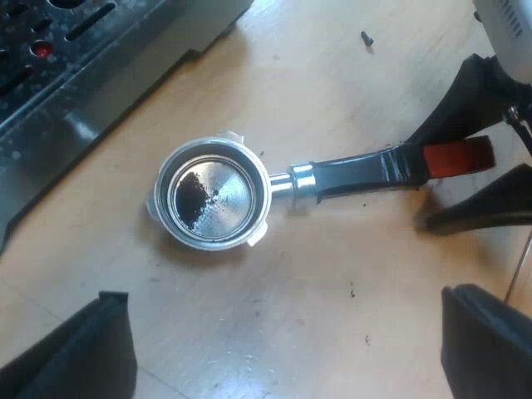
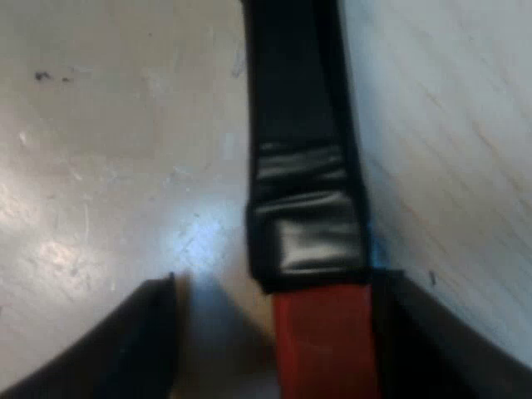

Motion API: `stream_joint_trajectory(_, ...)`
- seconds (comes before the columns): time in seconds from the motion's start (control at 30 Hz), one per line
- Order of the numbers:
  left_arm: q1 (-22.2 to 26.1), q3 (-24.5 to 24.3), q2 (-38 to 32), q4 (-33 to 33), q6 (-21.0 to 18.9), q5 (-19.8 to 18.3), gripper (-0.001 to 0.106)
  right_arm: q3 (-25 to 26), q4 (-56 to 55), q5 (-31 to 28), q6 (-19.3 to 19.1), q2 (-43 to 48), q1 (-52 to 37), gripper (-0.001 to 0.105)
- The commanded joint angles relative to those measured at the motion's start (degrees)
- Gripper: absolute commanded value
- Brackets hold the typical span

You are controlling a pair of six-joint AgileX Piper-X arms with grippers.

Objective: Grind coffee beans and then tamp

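The metal holder [image 1: 218, 199] lies flat on the wooden table, its basket facing up with a small patch of dark grounds on the bottom. Its dark handle [image 1: 366, 170] ends in red [image 1: 453, 158]. My right gripper [image 1: 416, 184] straddles that red end, one finger on each side. In the right wrist view the handle [image 2: 303, 166] runs between the fingers of my right gripper [image 2: 278, 283]: one finger [image 2: 416, 341] touches it, the other [image 2: 125, 349] stands off with a gap, so it is open. My left gripper [image 1: 283, 295] hovers open above the table, close to the basket.
The espresso machine's steel drip tray [image 1: 75, 75] sits close to the holder's basket side. A small dark speck [image 1: 366, 37] lies on the bare wood beyond the handle. Bare table surrounds the holder.
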State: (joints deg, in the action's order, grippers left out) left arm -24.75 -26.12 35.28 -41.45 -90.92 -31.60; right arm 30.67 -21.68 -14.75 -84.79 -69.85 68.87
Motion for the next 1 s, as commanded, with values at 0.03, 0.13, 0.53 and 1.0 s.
stream_joint_trajectory(0.03, -0.2, -0.1, 0.0, 0.6, -0.5, -0.3, 0.078, 0.6, -2.6, 0.1, 0.2, 0.4, -0.2, 0.058)
stream_joint_trajectory(0.13, -0.2, -0.9, 0.0, 0.1, -0.5, -0.3, 0.078, 1.5, -6.2, 0.1, 0.2, 1.4, -0.2, 0.058)
stream_joint_trajectory(0.53, -0.2, -9.9, -1.4, -9.7, -0.5, 5.7, 0.078, 8.4, -21.0, -0.5, -2.3, 14.7, 0.8, 0.058)
stream_joint_trajectory(1.0, -0.2, -10.0, -17.6, -19.5, -0.6, 9.7, 0.078, 11.9, -7.9, -1.7, -15.6, 25.7, 8.0, 0.058)
